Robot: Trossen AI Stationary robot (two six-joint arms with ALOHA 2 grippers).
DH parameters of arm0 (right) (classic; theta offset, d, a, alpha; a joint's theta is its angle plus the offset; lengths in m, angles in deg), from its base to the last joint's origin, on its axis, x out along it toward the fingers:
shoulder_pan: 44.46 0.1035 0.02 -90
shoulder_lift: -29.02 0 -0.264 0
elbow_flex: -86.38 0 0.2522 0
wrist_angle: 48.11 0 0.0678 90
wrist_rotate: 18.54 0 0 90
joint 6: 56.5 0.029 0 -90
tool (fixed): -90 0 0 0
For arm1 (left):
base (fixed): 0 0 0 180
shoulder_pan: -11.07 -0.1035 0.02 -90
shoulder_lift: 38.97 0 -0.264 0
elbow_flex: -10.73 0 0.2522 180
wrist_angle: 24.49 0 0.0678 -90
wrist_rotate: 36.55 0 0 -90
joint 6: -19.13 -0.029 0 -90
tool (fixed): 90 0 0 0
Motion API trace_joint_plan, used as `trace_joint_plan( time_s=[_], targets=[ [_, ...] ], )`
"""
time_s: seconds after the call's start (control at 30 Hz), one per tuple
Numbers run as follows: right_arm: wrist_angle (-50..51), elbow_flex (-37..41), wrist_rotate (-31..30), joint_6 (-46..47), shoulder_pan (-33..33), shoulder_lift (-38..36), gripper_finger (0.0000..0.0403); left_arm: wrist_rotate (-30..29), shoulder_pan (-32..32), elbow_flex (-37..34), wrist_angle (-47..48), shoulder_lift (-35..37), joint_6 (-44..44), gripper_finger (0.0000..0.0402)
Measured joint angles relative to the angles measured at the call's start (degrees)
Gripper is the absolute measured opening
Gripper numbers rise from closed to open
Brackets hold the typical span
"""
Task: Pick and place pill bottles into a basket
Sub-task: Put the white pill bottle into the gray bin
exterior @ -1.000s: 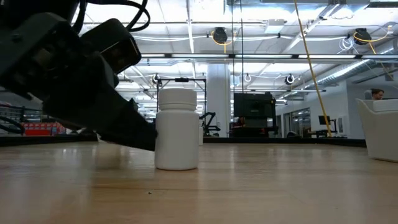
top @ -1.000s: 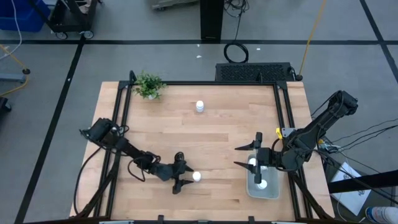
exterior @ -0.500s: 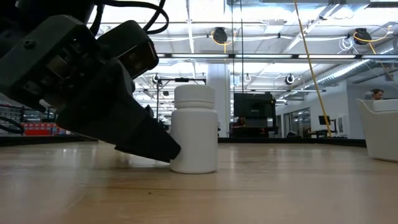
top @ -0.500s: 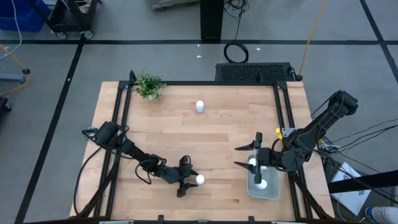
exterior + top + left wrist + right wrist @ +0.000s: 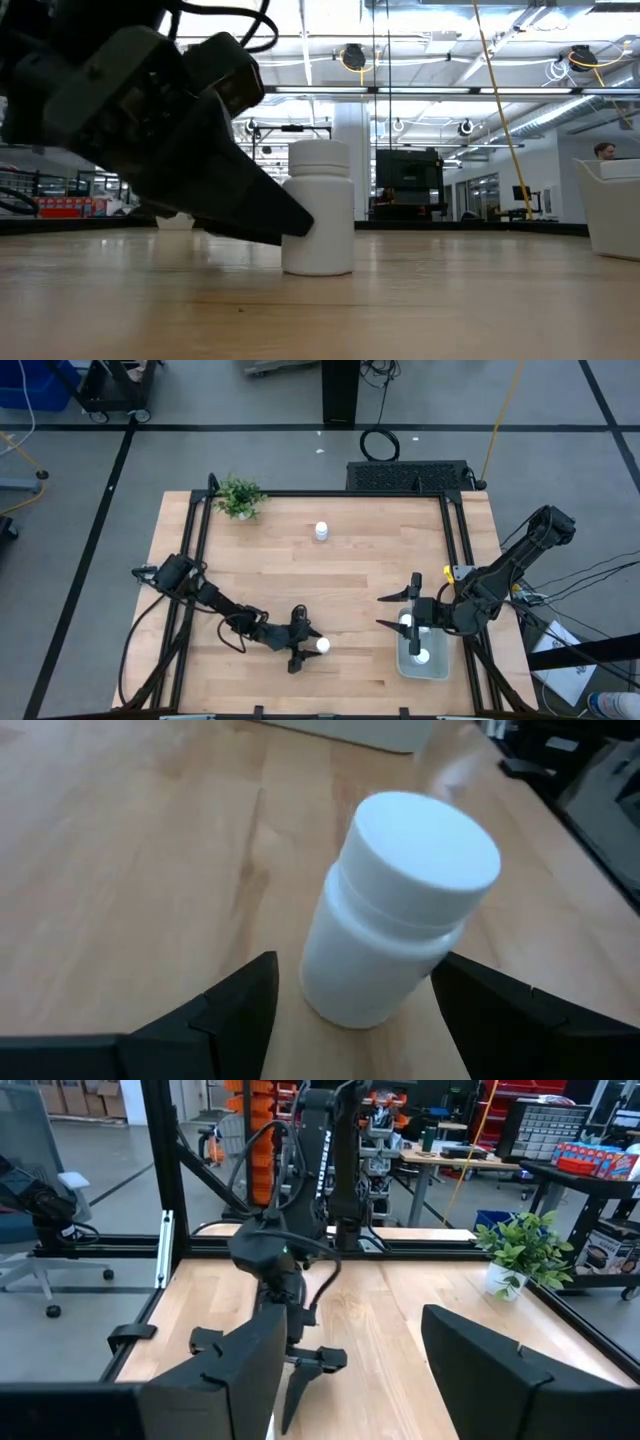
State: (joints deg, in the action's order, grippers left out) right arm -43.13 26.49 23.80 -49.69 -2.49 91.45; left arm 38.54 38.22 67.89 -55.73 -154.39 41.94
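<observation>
One white pill bottle [image 5: 322, 645] stands upright on its base on the wooden table, near the front middle; it also shows in the low view [image 5: 318, 210] and in the left wrist view [image 5: 395, 910]. My left gripper [image 5: 308, 644] is open and low over the table, with one finger on either side of this bottle [image 5: 357, 960]. A second bottle [image 5: 321, 531] stands at the far middle. The pale basket [image 5: 440, 665] sits at the front right with three bottles [image 5: 422, 656] in it. My right gripper [image 5: 392, 611] is open and empty over the basket's far left end. My left gripper comes at the bottle's lower body [image 5: 330, 990] level, from the table's left, with a finger [image 5: 240, 1010] on either side of it. I cannot tell whether either finger touches it. The bottle stands upright on the table.
A small green potted plant [image 5: 239, 497] stands at the far left corner. Black frame rails [image 5: 196, 560] run along the table's left and right sides. Bare wood lies between the near bottle and the basket.
My left gripper has gone toward the table's right edge and is still open around the near bottle. The bottle has slid a little to the right with it and stays upright.
</observation>
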Motion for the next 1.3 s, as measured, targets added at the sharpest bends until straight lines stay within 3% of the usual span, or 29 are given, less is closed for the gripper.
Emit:
trace_joint_plan(
  time_s=[0.23, 0.53, 0.83, 1.3],
  targets=[
    [0.01, -0.04, -0.05, 0.00, 0.00, 0.02, 0.0226, 2.71, -0.62, 4.31, -1.92, -5.29, -0.88, 0.0269],
    [0.39, -0.09, -0.04, 0.00, 0.00, 0.02, 0.0226, 4.05, -0.94, 5.92, 0.80, -5.81, -1.22, 0.0266],
    [0.42, -0.09, -0.04, 0.00, 0.00, 0.02, 0.0226, 5.06, -1.48, 5.90, 1.58, -5.86, -0.87, 0.0178],
    [-0.49, 1.36, -0.11, -0.02, 0.00, 0.02, 0.0226, 7.18, -3.67, 5.64, 10.96, 2.88, -4.68, 0.0191]
  ],
)
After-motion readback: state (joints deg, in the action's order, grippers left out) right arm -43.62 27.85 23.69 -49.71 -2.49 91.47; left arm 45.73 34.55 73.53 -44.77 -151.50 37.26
